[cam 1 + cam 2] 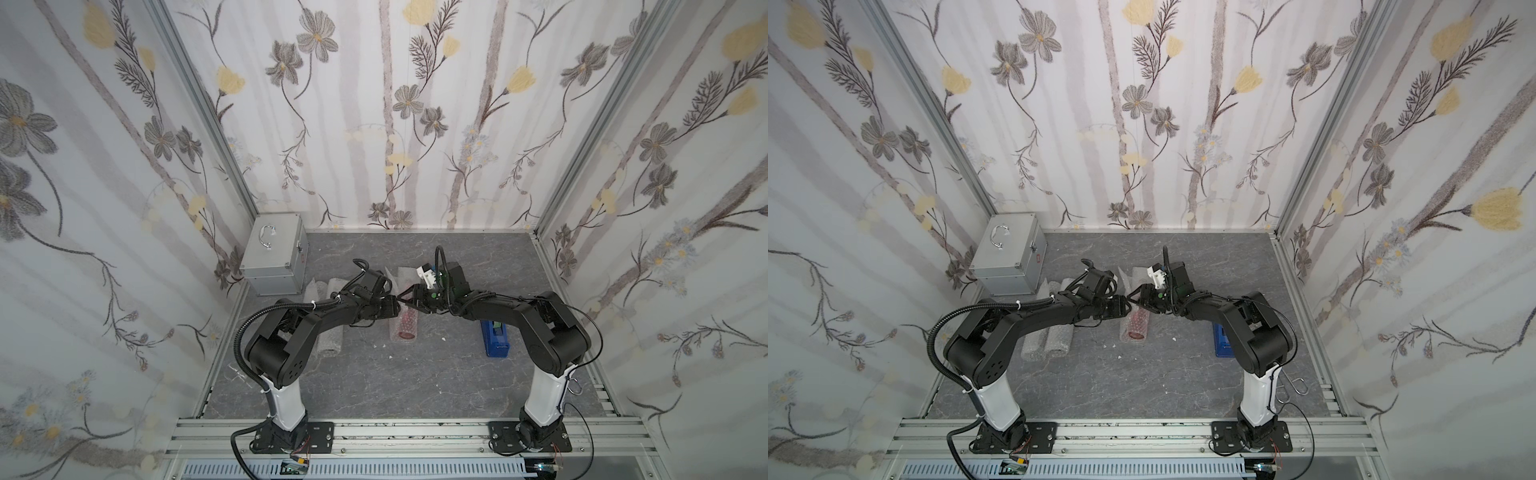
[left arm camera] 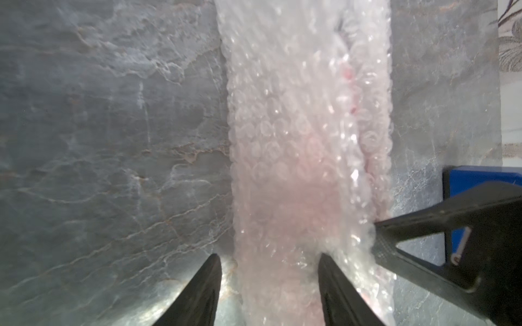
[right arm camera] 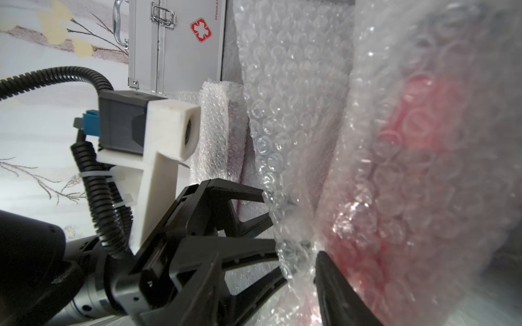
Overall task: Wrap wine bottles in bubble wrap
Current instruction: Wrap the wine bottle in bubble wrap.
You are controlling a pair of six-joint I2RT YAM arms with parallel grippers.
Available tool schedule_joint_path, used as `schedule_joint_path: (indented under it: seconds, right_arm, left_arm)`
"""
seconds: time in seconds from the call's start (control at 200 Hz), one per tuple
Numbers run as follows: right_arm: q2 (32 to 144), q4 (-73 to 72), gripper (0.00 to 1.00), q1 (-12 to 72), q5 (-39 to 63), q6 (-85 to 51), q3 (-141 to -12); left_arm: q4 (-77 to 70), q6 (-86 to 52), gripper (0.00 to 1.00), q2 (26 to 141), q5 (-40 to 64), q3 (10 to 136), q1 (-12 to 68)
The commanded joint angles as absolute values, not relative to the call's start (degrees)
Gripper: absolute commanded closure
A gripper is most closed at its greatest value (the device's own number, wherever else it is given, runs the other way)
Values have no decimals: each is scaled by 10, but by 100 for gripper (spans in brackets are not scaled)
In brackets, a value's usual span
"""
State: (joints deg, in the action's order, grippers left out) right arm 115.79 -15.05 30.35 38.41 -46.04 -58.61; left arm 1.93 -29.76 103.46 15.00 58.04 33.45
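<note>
While the red-pink bottle [image 1: 404, 328] lies rolled in bubble wrap [image 2: 296, 127], left gripper [image 2: 268, 255] straddles it, jaws slack; right gripper [image 1: 402, 300] touches it, grip unclear.

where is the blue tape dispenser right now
In both top views the blue tape dispenser lies on the grey table on the robot's right side, partly under the right arm, right of the bubble-wrapped red bottle.

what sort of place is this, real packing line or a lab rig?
Likely a lab robot cell, not a packing line: two arms bolted to an aluminium rail, floral wallpaper panels boxing in three sides, a marble-look tabletop.
</note>
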Motion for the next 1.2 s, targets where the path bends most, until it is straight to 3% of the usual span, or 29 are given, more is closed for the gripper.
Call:
schedule_joint_path:
  seconds: [0.0, 0.33, 0.4, 0.57, 0.735, 1.199]
  right_arm:
    - [1142, -111, 44, 298, 370, -435, -583]
    - [1174, -132, 45, 304, 380, -452, -587]
    - [1174, -134, 50, 307, 383, -453, -588]
    - [1160, -122, 81, 305, 381, -449, -593]
    - [1153, -105, 99, 302, 379, -441, -599]
    - [1148, -80, 97, 279, 384, -418, -588]
  left_arm:
    - [15, -268, 42, 1025, 210, 582, 344]
    - [0, -295, 39, 1002, 285, 595, 331]
    - [-2, -294, 39, 1007, 282, 593, 332]
    - [-3, -293, 43, 1019, 276, 597, 335]
    - [-4, -293, 43, 1013, 282, 597, 335]
    - [17, -274, 41, 1020, 253, 617, 348]
